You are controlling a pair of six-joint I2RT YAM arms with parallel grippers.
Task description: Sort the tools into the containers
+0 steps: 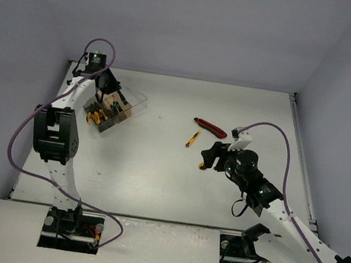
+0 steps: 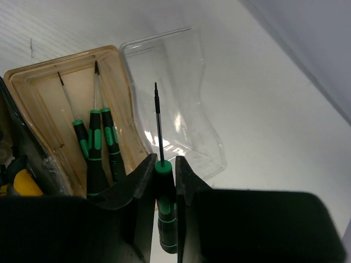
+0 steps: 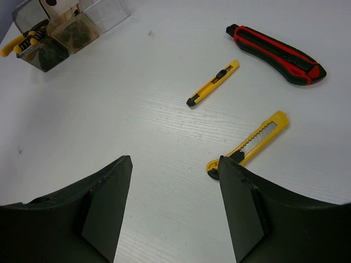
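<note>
My left gripper [image 2: 164, 160] is shut on a black-green screwdriver [image 2: 166, 205], its tip pointing over the wall between the amber bin [image 2: 34, 81] and the clear bin [image 2: 184, 87]. Three black-green screwdrivers [image 2: 97, 150] lie in the amber bin. In the top view this gripper [image 1: 107, 95] hovers over the bins [image 1: 135, 103]. My right gripper [image 3: 175, 164] is open and empty above the table. A yellow utility knife [image 3: 258, 139] lies by its right finger. A smaller yellow knife [image 3: 214, 83] and a red-black utility knife [image 3: 274, 52] lie beyond.
The dark grey bin [image 3: 38, 57] holds yellow-handled pliers [image 3: 16, 45]; a yellow handle also shows in the left wrist view [image 2: 23, 183]. The bins stand at the table's far left near the left wall. The knives [image 1: 210, 127] lie right of centre.
</note>
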